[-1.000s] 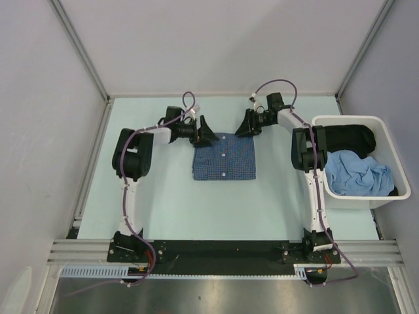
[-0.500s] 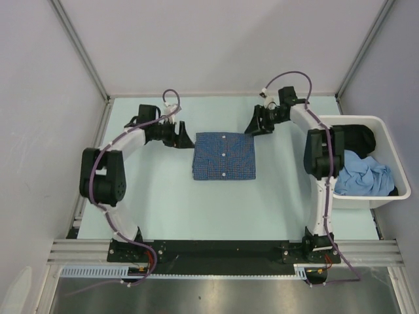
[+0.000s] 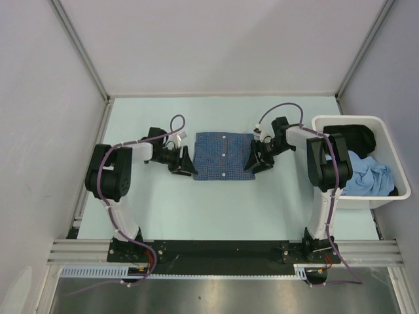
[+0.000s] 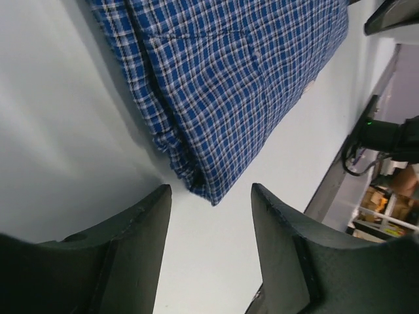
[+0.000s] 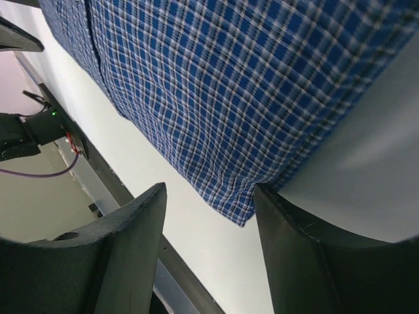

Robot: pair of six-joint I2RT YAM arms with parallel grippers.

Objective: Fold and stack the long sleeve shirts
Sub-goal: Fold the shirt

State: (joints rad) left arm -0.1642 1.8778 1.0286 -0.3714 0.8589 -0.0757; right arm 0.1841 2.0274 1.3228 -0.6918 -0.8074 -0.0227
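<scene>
Blue-checked shirt (image 3: 224, 156) folded square, nearer table's far edge; buttons show from above, left wrist shows layered corner. Left gripper (image 3: 185, 165) and right gripper (image 3: 255, 162) spread, empty.

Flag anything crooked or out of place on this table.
Nothing serious. The checked shirt lies in a neat, square fold; only its layers bunch slightly at the corner nearest the left gripper. Loose clothes sit heaped inside the bin.

No readable text anywhere (no labels or signs).
</scene>
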